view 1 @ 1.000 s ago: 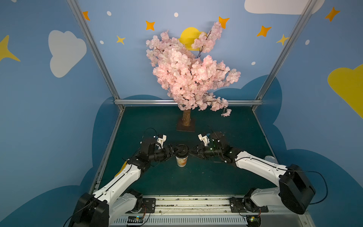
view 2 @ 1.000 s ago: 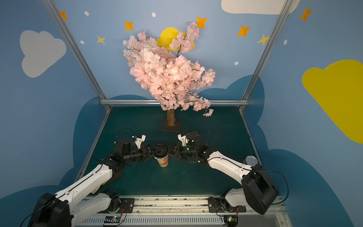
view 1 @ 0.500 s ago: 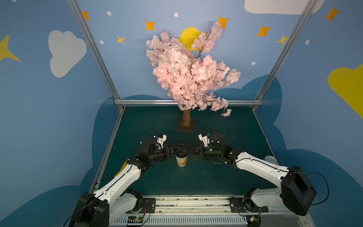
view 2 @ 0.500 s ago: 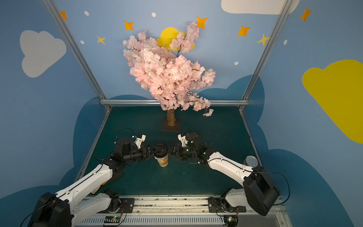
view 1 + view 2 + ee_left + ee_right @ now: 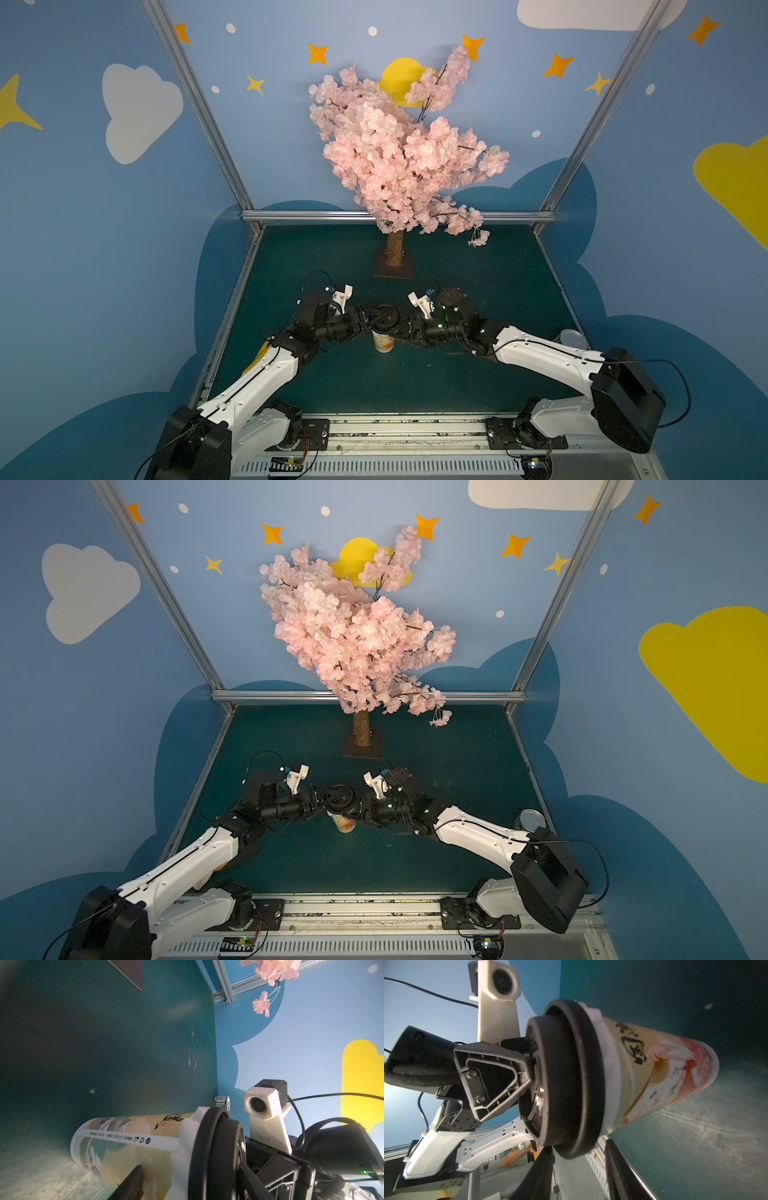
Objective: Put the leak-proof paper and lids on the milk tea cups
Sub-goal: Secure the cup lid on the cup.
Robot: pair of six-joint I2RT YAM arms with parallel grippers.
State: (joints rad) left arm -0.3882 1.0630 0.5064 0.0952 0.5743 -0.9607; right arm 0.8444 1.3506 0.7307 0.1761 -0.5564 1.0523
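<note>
the left gripper [image 5: 365, 319] is about half open. one finger [image 5: 496, 1080] rests on top of the black lid [image 5: 571, 1076], and the other lies along the side of the cup [image 5: 124, 1147]. the right gripper [image 5: 397, 329] comes in from the other side. it is partly open too, with the lid's edge between its two fingers and a little gap showing. neither one seems to squeeze anything.

the leak-proof paper [image 5: 187, 1128] is right between the two grippers. it sits under the lid, folded down white around the cup's top edge. the cup stands upright on the green table [image 5: 457, 374], with bare table all round both grippers.

past them, away from the robot, is the pink tree [image 5: 395, 166] on its flat base. far out behind the right gripper, by the table's side edge, sits a small tin can [image 5: 221, 1101] with a square code label.

the cup has big black brush writing, a tiny red stamp and a line of small print, too small to read.
</note>
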